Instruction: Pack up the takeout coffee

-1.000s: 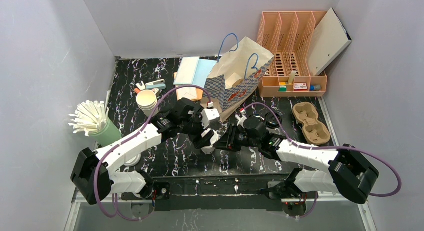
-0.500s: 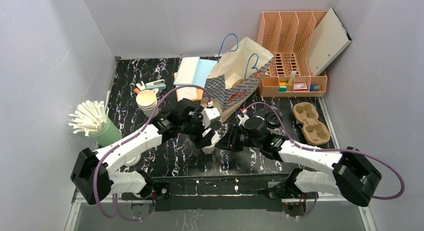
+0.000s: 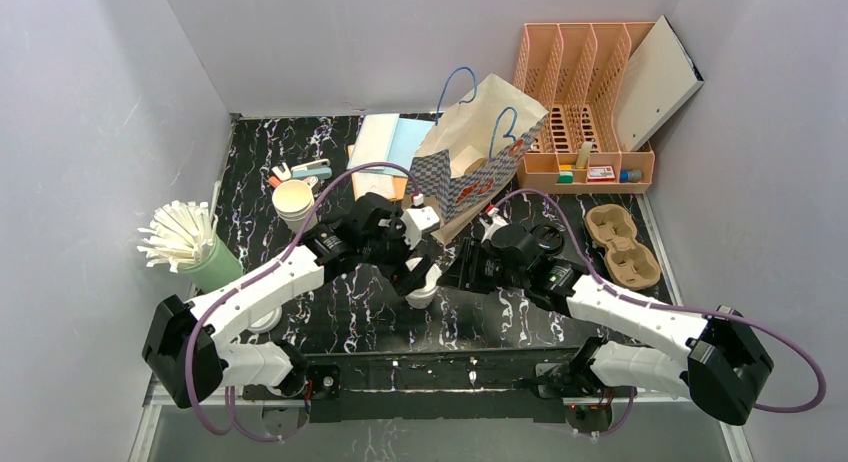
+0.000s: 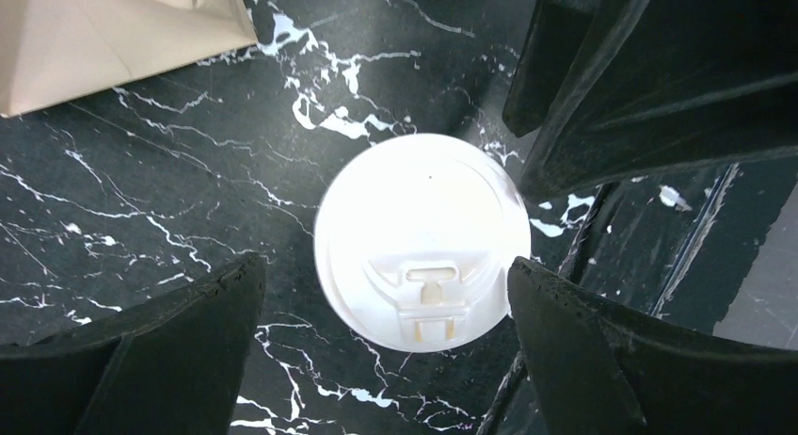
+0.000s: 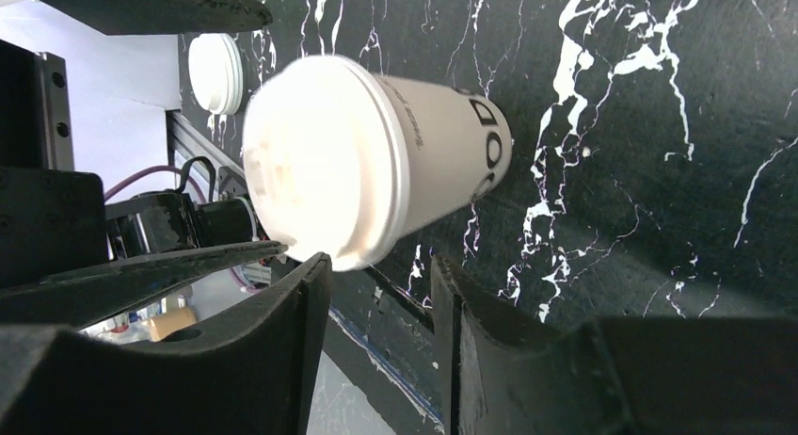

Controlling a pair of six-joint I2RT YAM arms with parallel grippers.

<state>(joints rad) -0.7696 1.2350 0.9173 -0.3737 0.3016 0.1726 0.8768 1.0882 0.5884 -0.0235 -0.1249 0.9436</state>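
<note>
Paper bag [image 3: 470,172] beyond my left gripper [image 4: 384,275]: something tan inside. Takeout coffee [image 5: 442,153]: pale cup, white sip lid [image 4: 421,233], upright between left gripper's spread fingers [image 4: 160,360]; right gripper [image 5: 379,265] beside it, parted, empty.

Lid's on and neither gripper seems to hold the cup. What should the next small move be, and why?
Probably draw the left gripper back from the takeout coffee. Its jaws stand wide either side of the white lid, centred above it, touching nothing; the right gripper is open beside the cup, gripping nothing. The cup stands upright, outside the paper bag.
</note>
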